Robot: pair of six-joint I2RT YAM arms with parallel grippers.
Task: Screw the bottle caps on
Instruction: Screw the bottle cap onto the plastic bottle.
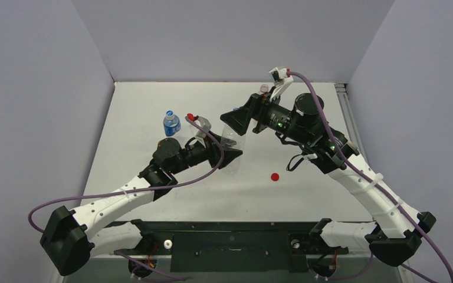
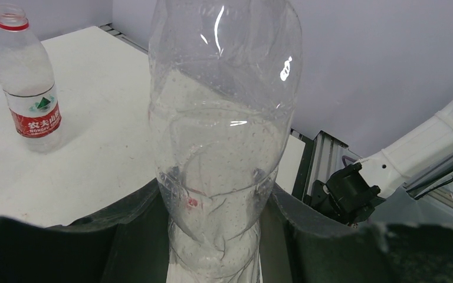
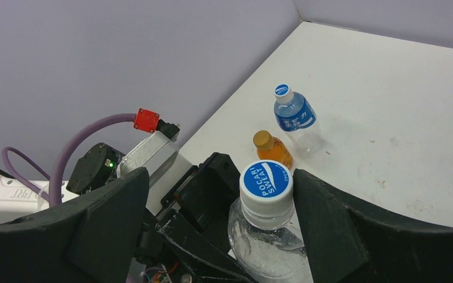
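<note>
Blue-and-white round plastic cap (image 3: pixel 265 181), printed POCARI SWEAT, sits atop the tall clear plastic bottle (image 2: pixel 224 135); how tightly it is threaded cannot be told. The right gripper (image 3: pixel 218 186) stands wide apart, fingers flanking the cap. The left gripper (image 2: pixel 215 242) is clamped on the bottle's body, whose top and base are cut off in the left wrist view. Only the overhead view shows the small red cap (image 1: pixel 275 176), loose on the white table (image 1: pixel 307 200). Farther off stand a small blue-labelled bottle (image 3: pixel 295 118), capped, and an orange bottle (image 3: pixel 271 150) with a gold cap (image 3: pixel 263 138), partly hidden. Only the left wrist view clearly shows an uncapped red-labelled bottle (image 2: pixel 26 88) bearing Chinese characters.
</note>
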